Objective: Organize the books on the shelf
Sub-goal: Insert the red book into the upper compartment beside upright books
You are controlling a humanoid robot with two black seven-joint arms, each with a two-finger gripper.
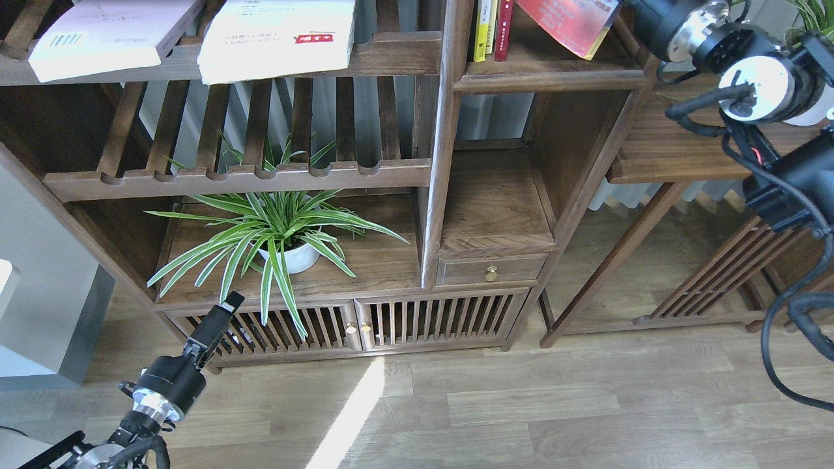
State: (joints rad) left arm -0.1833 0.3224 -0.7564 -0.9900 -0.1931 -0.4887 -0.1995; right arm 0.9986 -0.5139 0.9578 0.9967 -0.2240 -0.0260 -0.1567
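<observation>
A red book [573,23] is held by the right arm above the narrow shelf [547,68] beside upright spines [492,29]; the right pincer is out of view (left pincer [221,319], unreadable). Light, flexible paperback, probably best gripped near its spine.

You're looking at a lived-in room, most likely a home sitting room or study. The dark-brown wooden bookcase [449,195] has slatted racks [260,169], a small drawer with a brass knob [491,271] and 2 slatted cabinet doors [352,322] at its foot. A striped-leaf plant in a white pot [287,255] stands on its wide board, and paperbacks [280,36] lie on the top rack (a few thin spines [492,29] stand upright nearby). A matching side table [658,156] stands to the right, sunlight falls across pale wood-plank flooring [521,404], and a pale grey pleated curtain shows behind.
</observation>
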